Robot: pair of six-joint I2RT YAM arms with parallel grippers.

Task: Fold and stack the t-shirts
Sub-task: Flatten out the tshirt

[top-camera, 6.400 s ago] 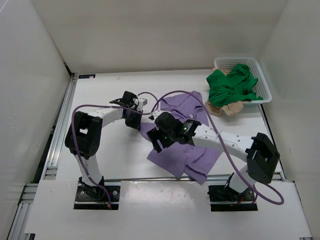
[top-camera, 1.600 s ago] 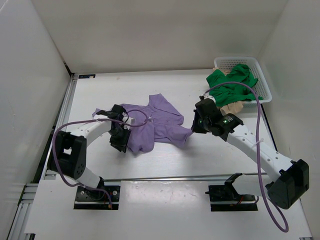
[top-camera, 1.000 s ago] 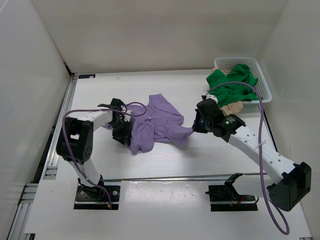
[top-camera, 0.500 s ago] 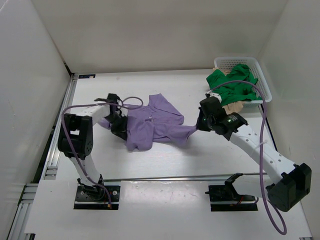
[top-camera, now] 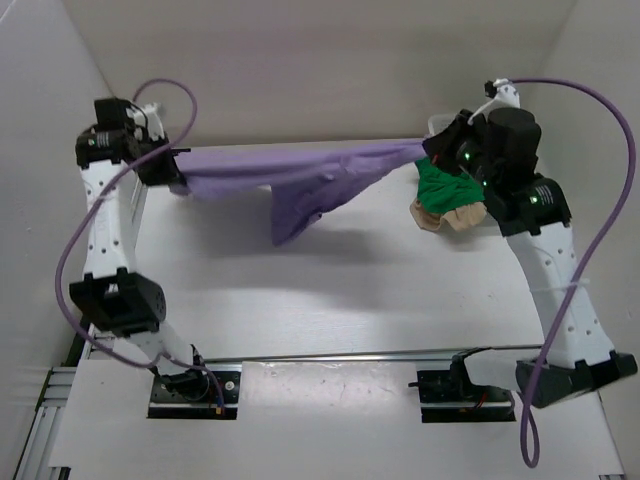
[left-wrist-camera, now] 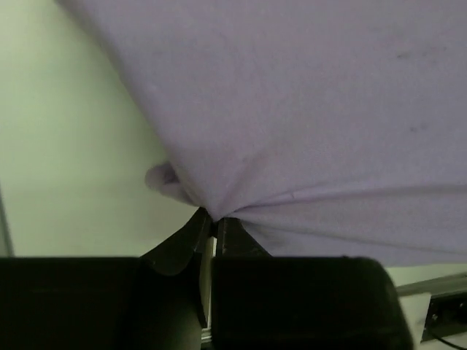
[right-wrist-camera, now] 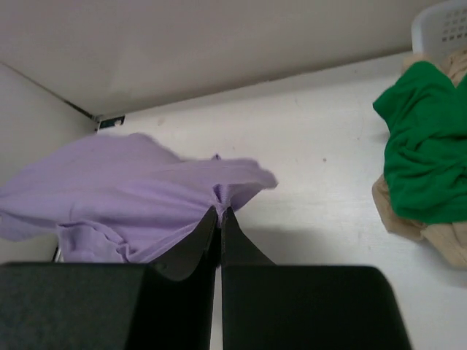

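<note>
The lavender t-shirt (top-camera: 300, 185) hangs stretched in the air between both raised arms, above the far half of the table. My left gripper (top-camera: 178, 175) is shut on its left end, and cloth (left-wrist-camera: 306, 131) fills the left wrist view above the pinching jaws (left-wrist-camera: 214, 219). My right gripper (top-camera: 432, 150) is shut on the shirt's right end; in the right wrist view its jaws (right-wrist-camera: 220, 210) pinch a fold of the purple cloth (right-wrist-camera: 139, 189). A green t-shirt (top-camera: 452, 185) lies on a beige t-shirt (top-camera: 455, 217) at the far right (right-wrist-camera: 427, 149).
A white mesh basket (right-wrist-camera: 444, 25) stands at the far right corner, mostly hidden behind my right arm in the top view. White walls close the table on three sides. A metal rail (top-camera: 330, 353) runs along the near edge.
Both arms have lifted high and apart, pulling the lavender shirt off the table and stretching it in the air. The left gripper closed on its left edge just before.
</note>
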